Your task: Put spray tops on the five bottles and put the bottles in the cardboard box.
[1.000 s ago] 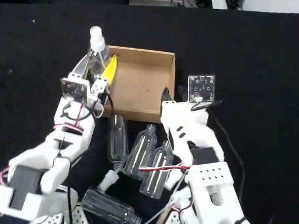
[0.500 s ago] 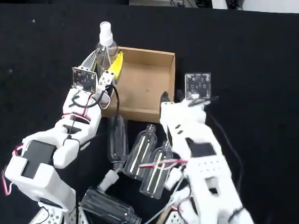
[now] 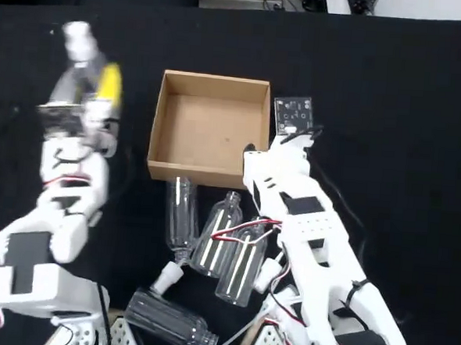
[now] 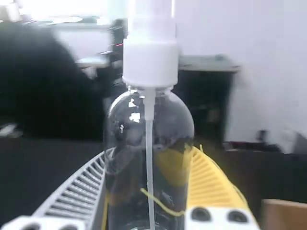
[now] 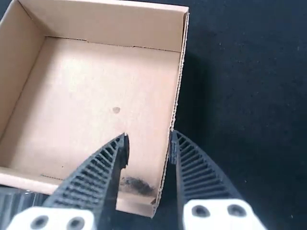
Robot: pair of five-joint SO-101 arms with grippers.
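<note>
While left claw (image 3: 85,93) holds bottle (image 4: 148,139) beside box (image 3: 213,81) — right claw (image 5: 147,140) spread over edge.

The left arm (image 3: 64,201) is stretched forward from its base at the near left edge, with its white links laid almost in a straight line. The left gripper (image 3: 85,85) is held at the far end of that reach. Its yellow finger (image 4: 206,182) and pale ribbed finger (image 4: 81,191) are closed against the sides of a capped bottle (image 4: 148,143), which is kept upright between them. The right arm (image 3: 312,240) is extended from the near right edge and angled inward. The right gripper (image 5: 148,139) is pointed downward, and its two black ribbed fingers (image 5: 96,177) are parted by a narrow gap, with nothing gripped between them.
</note>
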